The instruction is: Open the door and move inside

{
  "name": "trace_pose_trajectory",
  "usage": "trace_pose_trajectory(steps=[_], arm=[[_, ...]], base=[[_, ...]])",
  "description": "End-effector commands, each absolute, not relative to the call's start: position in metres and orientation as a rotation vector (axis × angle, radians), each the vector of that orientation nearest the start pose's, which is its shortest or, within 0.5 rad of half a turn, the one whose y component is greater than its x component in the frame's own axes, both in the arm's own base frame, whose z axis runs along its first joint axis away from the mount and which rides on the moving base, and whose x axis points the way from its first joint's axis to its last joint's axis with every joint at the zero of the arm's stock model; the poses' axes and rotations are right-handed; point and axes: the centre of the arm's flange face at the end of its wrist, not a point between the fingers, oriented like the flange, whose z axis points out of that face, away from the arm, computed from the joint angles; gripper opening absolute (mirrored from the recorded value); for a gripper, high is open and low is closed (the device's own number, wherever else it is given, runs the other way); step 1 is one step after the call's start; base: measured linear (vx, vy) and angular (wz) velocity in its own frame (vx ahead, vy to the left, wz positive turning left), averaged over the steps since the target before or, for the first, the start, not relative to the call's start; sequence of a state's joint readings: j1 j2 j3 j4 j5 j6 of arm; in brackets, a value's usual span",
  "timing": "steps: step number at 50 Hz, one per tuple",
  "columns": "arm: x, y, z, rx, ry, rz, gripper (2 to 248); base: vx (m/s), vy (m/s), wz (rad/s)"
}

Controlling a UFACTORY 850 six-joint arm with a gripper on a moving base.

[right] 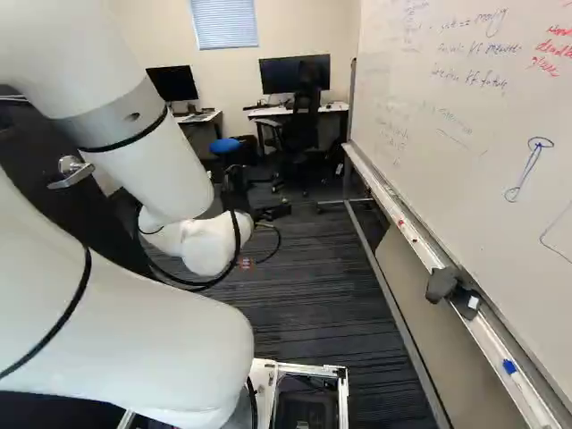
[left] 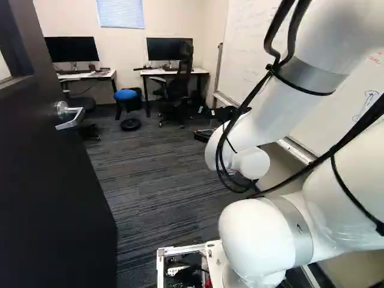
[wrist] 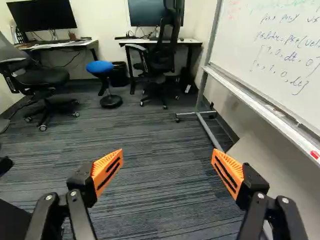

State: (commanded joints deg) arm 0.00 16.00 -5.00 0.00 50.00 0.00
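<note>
One bent arm (left: 270, 120) reaches forward, claw (left: 209, 123) spread wide, beside a dark door (left: 48, 186) standing open, its lever (left: 72, 117) silver.

I see striped dark floor (wrist: 165, 150) bearing two desks, armchair (wrist: 42, 77), blue stool (wrist: 100, 67), black bin (wrist: 119, 75), high-backed chair (wrist: 167, 47), board stand (wrist: 188, 114). Desk near armchair (wrist: 60, 45) holds monitor (wrist: 42, 19); desk behind high-backed chair (wrist: 192, 41) holds second monitor (wrist: 145, 14). On board tray (right: 490, 345) I make out dark bundle (right: 441, 284), blue marker (right: 508, 366).
</note>
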Motion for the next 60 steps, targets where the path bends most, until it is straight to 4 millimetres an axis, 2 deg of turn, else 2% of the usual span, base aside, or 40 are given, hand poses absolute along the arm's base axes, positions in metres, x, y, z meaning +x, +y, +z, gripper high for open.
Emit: trace_pose_trajectory(steps=[26, 60], arm=[[0.2703, 0.0, 0.3656, -2.558, 0.0, -1.824, 247], [0.2703, 0.0, 0.3656, -2.558, 0.0, -1.824, 247]], base=[[0.234, 0.0, -0.015], [0.229, 0.034, 0.137]])
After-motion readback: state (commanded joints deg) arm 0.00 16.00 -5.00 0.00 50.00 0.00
